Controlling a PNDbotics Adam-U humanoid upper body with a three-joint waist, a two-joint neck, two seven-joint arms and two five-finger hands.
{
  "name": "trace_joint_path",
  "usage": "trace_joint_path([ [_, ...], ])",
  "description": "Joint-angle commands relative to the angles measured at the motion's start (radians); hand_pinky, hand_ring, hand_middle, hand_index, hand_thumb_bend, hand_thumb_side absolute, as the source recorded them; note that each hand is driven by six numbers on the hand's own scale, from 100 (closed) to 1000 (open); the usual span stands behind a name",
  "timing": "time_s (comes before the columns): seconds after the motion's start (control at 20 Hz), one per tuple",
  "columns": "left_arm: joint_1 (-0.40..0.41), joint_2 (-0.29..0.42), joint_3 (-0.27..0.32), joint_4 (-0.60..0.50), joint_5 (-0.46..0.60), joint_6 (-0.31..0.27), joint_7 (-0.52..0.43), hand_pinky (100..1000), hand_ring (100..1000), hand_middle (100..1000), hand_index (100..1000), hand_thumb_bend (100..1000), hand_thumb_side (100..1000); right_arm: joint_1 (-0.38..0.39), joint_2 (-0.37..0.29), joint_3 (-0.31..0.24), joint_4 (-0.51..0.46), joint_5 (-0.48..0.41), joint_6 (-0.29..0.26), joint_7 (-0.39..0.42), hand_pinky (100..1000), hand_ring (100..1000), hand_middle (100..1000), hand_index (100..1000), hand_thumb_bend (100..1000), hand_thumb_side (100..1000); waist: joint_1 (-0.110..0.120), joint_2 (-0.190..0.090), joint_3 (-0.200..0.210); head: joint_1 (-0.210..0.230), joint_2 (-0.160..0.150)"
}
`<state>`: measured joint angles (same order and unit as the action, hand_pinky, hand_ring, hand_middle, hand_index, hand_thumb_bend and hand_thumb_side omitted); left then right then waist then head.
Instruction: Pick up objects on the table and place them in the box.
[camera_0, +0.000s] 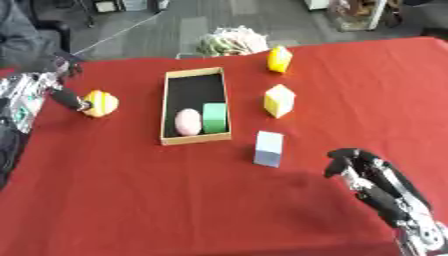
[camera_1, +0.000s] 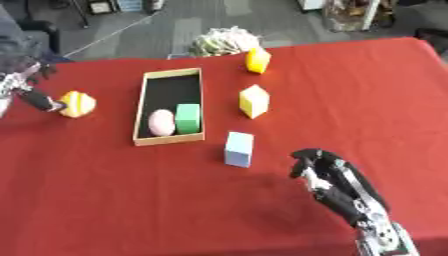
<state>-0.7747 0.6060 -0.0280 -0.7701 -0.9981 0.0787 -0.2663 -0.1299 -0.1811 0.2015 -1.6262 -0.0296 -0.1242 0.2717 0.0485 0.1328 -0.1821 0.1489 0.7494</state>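
**Two robot arms, one at each side of the view**

The robot's left arm enters from the left edge, its silver and black forearm angled toward the middle. The left hand (camera_0: 68, 97) sits at the end of it, dark fingers pointing to the right, with the fingertips touching a small round yellow object (camera_0: 101, 103). Whether those fingers curl around it cannot be made out.

The right arm rises from the lower right corner, black with silver joints near the wrist. The right hand (camera_0: 363, 170) points up and to the left, fingers loosely bent and spread apart, holding nothing, hovering over the red bench (camera_0: 175, 200).
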Motion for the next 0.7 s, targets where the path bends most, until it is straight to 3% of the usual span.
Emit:
trace_joint_path([
  [0.05,-0.030,0.030,0.005,0.017,0.018,0.000,0.051,762,677,700,839,505,193,-0.022,-0.015,-0.002,-0.024,-0.002,-0.005,-0.004,734,575,525,716,100,453,-0.018,0.012,-0.007,0.023,-0.032],
  [0.3,-0.035,0.038,0.006,0.036,0.024,0.013,0.078,725,631,648,803,474,203,-0.041,-0.020,-0.004,-0.027,0.001,-0.005,-0.013,734,575,525,716,100,475,-0.019,0.045,-0.029,0.061,-0.058],
  [0.55,-0.038,0.038,0.007,0.030,0.031,0.013,0.091,545,439,409,600,261,183,-0.047,-0.020,-0.004,-0.029,0.003,-0.005,-0.016,734,575,525,716,100,460,-0.019,0.051,-0.034,0.066,-0.059],
  [0.7,-0.045,0.050,0.001,-0.007,0.061,0.001,0.108,515,407,366,560,214,176,-0.045,-0.021,-0.007,-0.029,0.003,-0.005,-0.017,734,575,526,716,100,454,-0.019,0.049,-0.031,0.064,-0.057],
])
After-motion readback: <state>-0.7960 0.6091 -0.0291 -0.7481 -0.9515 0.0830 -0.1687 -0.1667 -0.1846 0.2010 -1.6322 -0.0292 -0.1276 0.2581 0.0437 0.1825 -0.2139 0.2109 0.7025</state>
